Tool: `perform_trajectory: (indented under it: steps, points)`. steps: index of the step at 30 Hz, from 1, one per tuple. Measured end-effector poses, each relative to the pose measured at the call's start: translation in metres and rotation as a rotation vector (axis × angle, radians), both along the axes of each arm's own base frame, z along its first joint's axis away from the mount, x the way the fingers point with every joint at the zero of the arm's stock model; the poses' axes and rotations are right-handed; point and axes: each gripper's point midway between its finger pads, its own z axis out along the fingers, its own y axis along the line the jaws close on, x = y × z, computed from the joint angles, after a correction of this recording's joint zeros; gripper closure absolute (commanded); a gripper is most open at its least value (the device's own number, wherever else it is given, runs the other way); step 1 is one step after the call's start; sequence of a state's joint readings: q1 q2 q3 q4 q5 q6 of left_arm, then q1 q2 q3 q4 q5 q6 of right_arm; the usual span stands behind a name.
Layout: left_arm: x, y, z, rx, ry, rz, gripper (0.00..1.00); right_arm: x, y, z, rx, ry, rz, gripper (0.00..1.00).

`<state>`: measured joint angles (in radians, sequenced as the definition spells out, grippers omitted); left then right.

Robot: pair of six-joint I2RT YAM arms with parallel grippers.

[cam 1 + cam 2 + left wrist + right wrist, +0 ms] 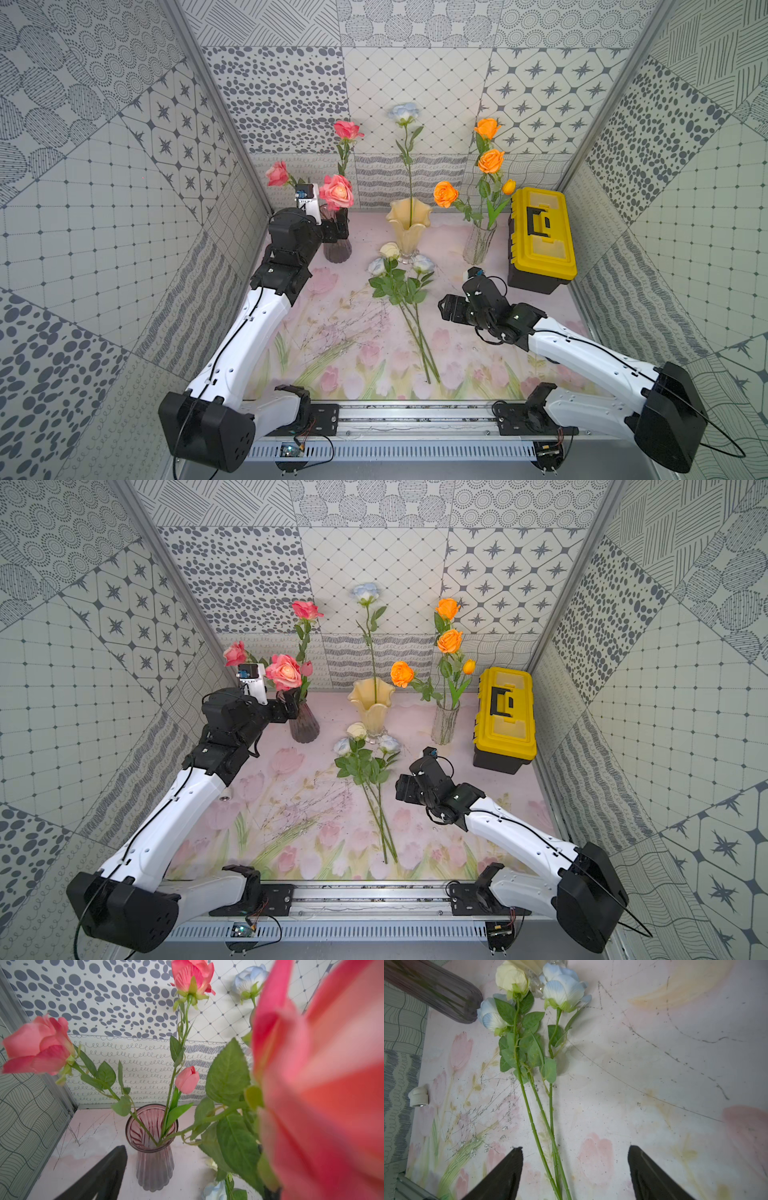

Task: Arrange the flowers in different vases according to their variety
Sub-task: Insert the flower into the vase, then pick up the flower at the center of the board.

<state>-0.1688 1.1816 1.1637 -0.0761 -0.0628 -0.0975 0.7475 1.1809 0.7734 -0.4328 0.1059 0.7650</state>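
Note:
A ribbed purple vase (337, 249) (154, 1159) at the back left holds three pink roses (336, 191) and a small pink bud (187, 1080). My left gripper (337, 224) stands open beside its rim. One finger (104, 1176) shows in the left wrist view; the large rose (322, 1084) hides most of the other. The cream vase (408, 224) holds one pale-blue rose (404, 112). The clear vase (478, 245) holds orange roses (490, 160). Three white and pale-blue roses (399, 282) (517, 980) lie on the mat. My right gripper (446, 309) (575, 1151) hangs open by their stems (550, 1126).
A yellow-and-black toolbox (540, 237) stands at the back right, close to the clear vase. A small white cylinder (419, 1097) lies on the mat near the left wall. The patterned walls close in on three sides, and the arms' rail (415, 419) runs along the front.

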Motion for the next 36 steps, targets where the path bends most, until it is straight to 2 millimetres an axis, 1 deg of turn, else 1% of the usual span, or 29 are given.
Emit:
perform_trajectory:
  steps: [5, 8, 16, 22, 27, 32, 36]
  points:
    - [-0.025, -0.004, -0.027, -0.010, 0.086, -0.019, 0.01, -0.003, 0.026, -0.008, -0.022, 0.032, 0.099, 0.16]
    - [-0.039, -0.007, -0.045, -0.013, 0.136, -0.029, 0.01, -0.005, 0.038, -0.012, -0.028, 0.046, 0.140, 0.16]
    - [-0.065, -0.008, -0.075, -0.013, 0.225, -0.040, 0.01, -0.004, 0.062, -0.010, -0.038, 0.043, 0.205, 0.17]
    - [-0.080, -0.007, -0.108, -0.008, 0.319, -0.045, 0.01, -0.005, 0.080, -0.012, -0.063, 0.044, 0.261, 0.21]
    - [-0.093, -0.007, -0.138, -0.022, 0.415, -0.047, 0.01, -0.008, 0.098, -0.018, -0.105, 0.052, 0.327, 0.28]
    - [-0.106, -0.007, -0.171, -0.033, 0.532, -0.040, 0.01, -0.012, 0.111, -0.033, -0.169, 0.080, 0.387, 0.42]
    - [-0.111, -0.008, -0.186, -0.041, 0.605, -0.039, 0.01, -0.015, 0.116, -0.044, -0.212, 0.104, 0.421, 0.54]
